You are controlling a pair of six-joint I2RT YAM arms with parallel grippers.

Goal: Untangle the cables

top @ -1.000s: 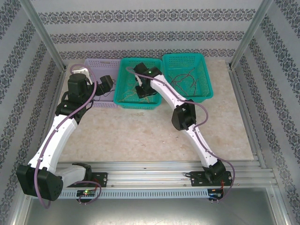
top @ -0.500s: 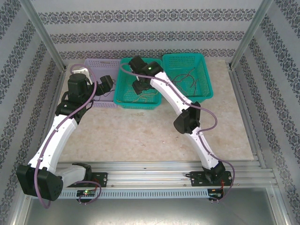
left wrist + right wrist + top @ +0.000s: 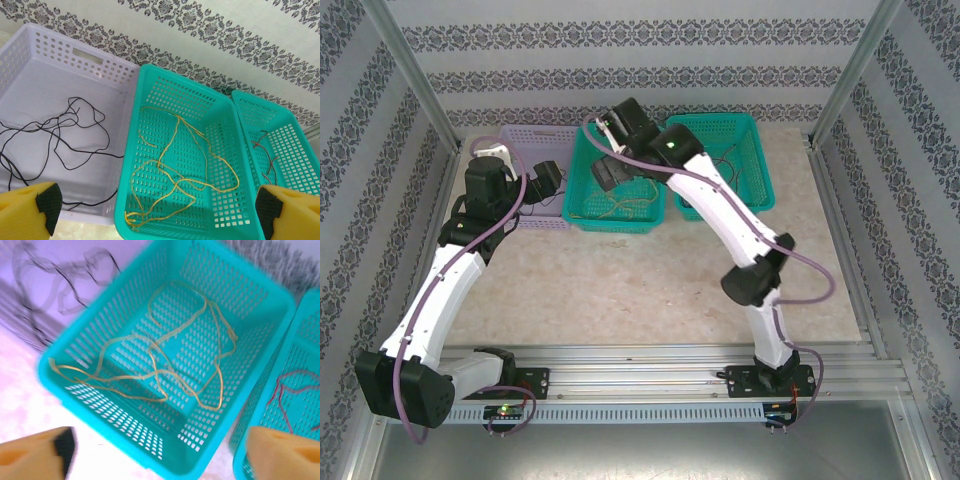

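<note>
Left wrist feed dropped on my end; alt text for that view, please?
Three baskets side by side hold loose cables: black cables in the lilac basket, yellow cables in the middle teal basket, red and dark cables in the right teal basket. The left gripper hangs open and empty before them.

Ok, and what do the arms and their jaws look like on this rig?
Both the left arm and the right arm have white shells between chunky black joint housings. A thick lilac cable loops along each. A small green light glows near the right arm's wrist. The jaws are yellow blocks with black inner pads.
</note>
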